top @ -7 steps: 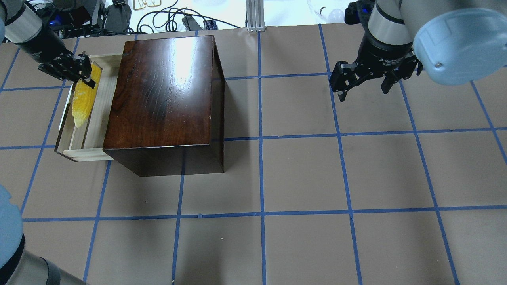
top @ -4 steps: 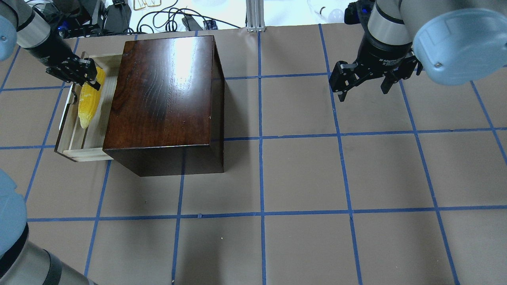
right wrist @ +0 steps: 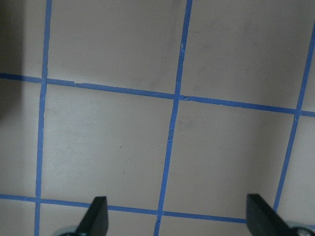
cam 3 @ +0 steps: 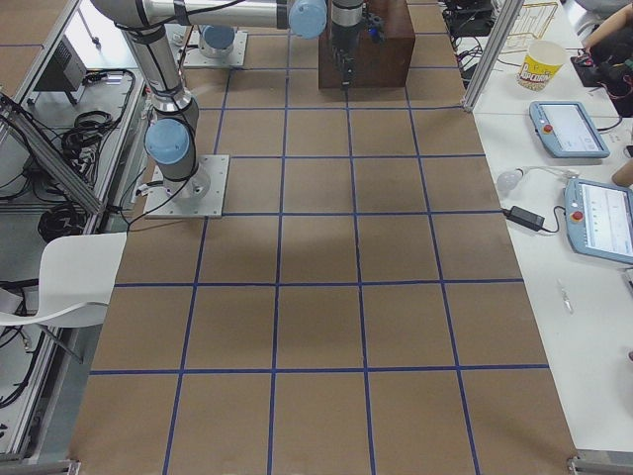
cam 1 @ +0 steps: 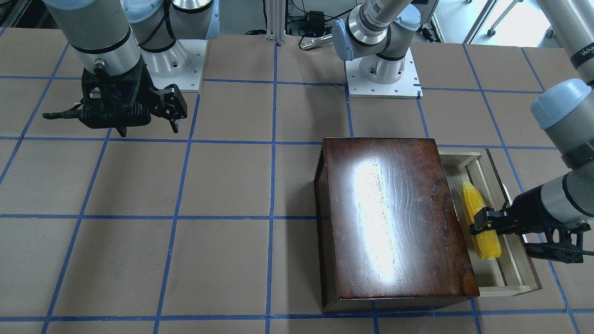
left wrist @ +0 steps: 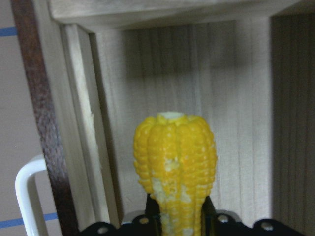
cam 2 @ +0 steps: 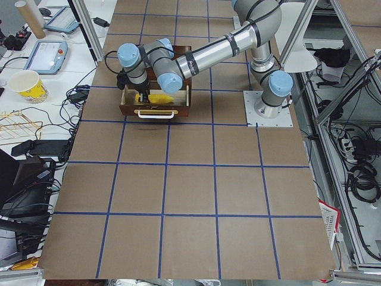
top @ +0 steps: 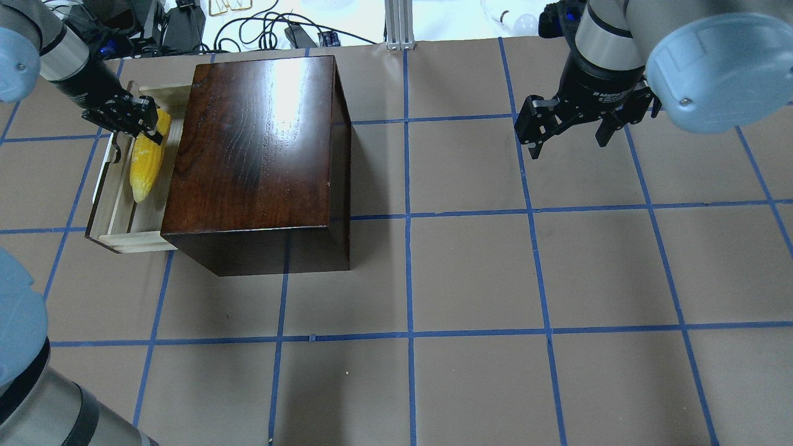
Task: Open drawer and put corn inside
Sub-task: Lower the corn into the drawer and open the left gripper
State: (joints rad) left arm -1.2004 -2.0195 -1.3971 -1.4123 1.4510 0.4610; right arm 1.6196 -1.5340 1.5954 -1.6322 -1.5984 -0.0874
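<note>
left gripper (top: 148,130) low over drawer (top: 137,241) — clamping corn (top: 144,174)

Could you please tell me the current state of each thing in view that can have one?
drawer: pulled open, sticking out of the wooden box.
corn: gripped in the left hand, lying along the open drawer, inside its walls.
left hand: shut on the corn.
right hand: open and empty, above the bare table.
</note>
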